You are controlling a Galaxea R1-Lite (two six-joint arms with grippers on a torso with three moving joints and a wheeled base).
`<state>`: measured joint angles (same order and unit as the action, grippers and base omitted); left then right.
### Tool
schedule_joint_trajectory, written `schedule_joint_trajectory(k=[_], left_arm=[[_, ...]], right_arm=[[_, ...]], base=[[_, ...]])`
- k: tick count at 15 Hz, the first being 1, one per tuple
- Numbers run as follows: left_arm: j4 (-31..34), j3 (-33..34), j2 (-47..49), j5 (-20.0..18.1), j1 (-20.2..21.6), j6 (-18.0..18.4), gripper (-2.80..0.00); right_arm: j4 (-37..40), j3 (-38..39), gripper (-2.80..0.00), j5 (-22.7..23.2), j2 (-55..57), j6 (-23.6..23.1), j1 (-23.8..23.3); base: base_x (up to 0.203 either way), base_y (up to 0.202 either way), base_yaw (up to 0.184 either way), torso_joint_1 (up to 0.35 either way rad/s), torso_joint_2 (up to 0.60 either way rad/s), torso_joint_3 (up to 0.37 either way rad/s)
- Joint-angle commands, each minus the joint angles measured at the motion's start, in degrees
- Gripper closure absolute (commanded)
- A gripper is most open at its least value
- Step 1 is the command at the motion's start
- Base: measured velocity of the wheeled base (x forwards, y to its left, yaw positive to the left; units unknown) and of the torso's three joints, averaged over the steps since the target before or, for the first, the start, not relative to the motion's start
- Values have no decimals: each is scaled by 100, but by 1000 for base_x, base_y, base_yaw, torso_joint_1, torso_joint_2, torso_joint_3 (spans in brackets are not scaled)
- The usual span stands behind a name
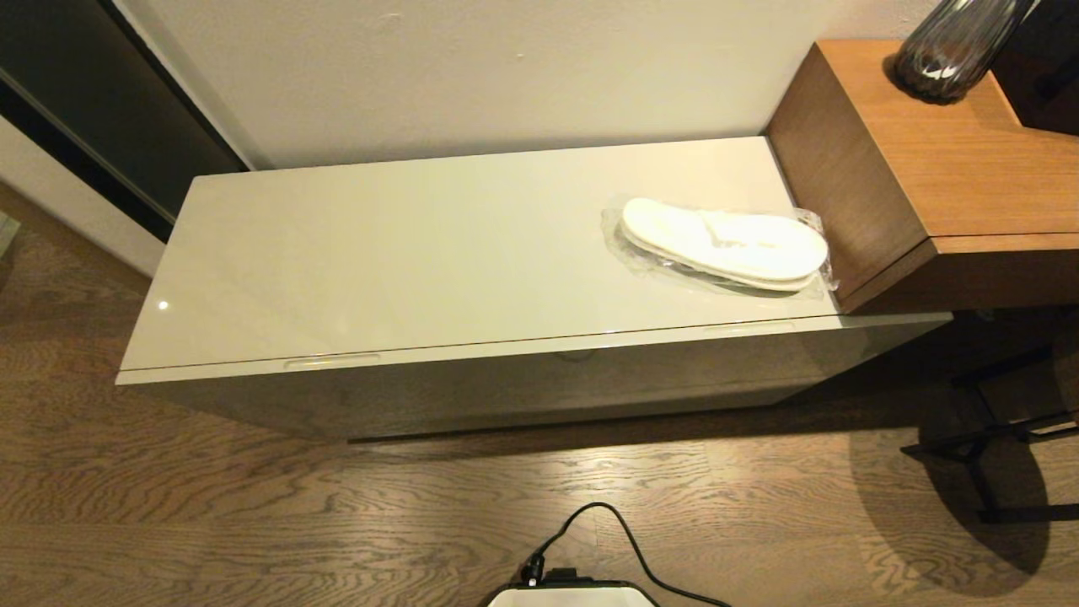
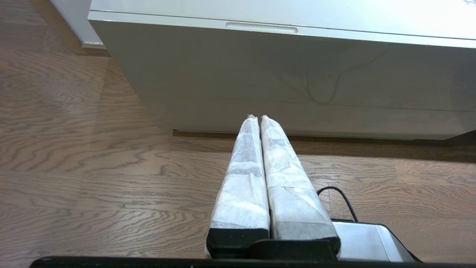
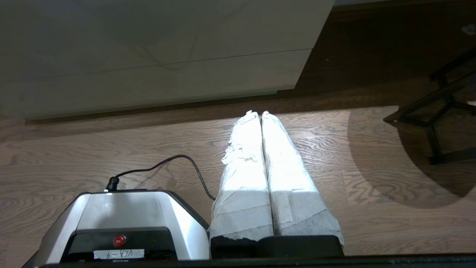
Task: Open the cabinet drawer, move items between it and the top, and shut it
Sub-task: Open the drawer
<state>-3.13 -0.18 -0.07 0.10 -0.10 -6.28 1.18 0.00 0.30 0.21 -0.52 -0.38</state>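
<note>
Drawer (image 1: 539, 384) shut, flush under the top (image 1: 405, 261), long axis along the cabinet's front edge, one handle slot (image 1: 331, 362) near the left front corner, a second slot (image 1: 748, 328) near the right front corner. Slippers (image 1: 725, 244) in clear wrap at the right end of the top, just beside the wood block (image 1: 927, 185), long axis roughly parallel to the front edge. No blue-labelled packet in sight; presumably inside the drawer, though hidden.

Left gripper (image 2: 257, 117) low before the cabinet front, wrapped fingers pressed together on nothing, pointing toward the cabinet, with the left slot (image 2: 261, 27) up and ahead of the tips, almost in line. Right gripper (image 3: 256, 112) likewise closed and empty, over the floor (image 3: 334, 149) near the cabinet's right front corner, no slot visible from its wrist. Neither arm visible from the head; both seemingly parked low beside the base (image 3: 122, 216).

Judged nearer and better aligned for the pull: left gripper at the left slot, needing a rise to the front edge and a spread of the fingers first. Slippers closer to the right arm's side.
</note>
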Motion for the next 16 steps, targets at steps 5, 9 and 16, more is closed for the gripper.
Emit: schedule_joint_trajectory(k=[5, 9, 16], left_arm=[[-3, 1, 7, 8, 1, -5, 0], [-3, 1, 7, 8, 1, -5, 0], [-3, 1, 7, 8, 1, -5, 0]], right_arm=[[-4, 9, 0, 5, 6, 0, -2], [-4, 9, 0, 5, 6, -8, 3], [316, -681, 0, -22, 6, 0, 0]], base=[[0, 0, 0, 0, 0, 0], [0, 0, 0, 0, 0, 0], [0, 0, 0, 0, 0, 0]])
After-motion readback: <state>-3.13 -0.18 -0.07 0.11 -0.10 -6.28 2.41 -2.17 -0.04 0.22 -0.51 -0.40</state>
